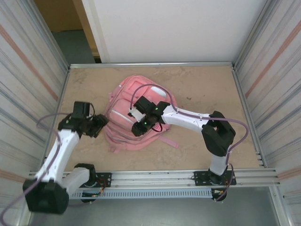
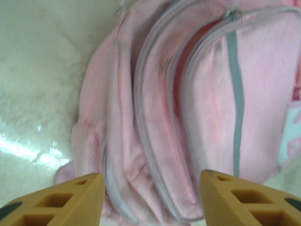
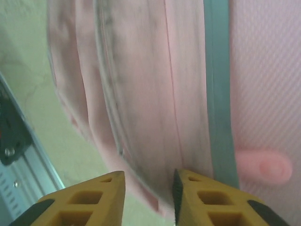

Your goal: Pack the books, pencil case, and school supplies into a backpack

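- The left gripper's (image 2: 150, 200) yellow fingers (image 2: 77, 200) are seen spread wide apart, with nothing clasped between them.
- Beyond those fingertips the pink backpack (image 2: 188, 108) is seen lying flat; its grey zip lines (image 2: 141, 94) run lengthwise, and a darker pink slit (image 2: 188, 66) shows between two of them.
- The right gripper's (image 3: 148, 197) fingers (image 3: 207, 200) are parted by a narrow gap only; nothing is seen pinched there (the picture is blurred, so contact with the cloth cannot be ruled out).
- Just past these fingertips pink fabric is seen, crossed by a grey-green stripe (image 3: 217, 94), with a small rounded pink tab (image 3: 263, 167) beside the stripe.
- From above, the left gripper is placed just beside the backpack's left edge, and the right gripper is held over the bag's near middle.
- The backpack is laid at the centre of the beige table (image 1: 202, 84), a pink strap (image 1: 169, 141) trailing from its near right side.
- Metal walls (image 1: 268, 70) are set along both sides of the table.
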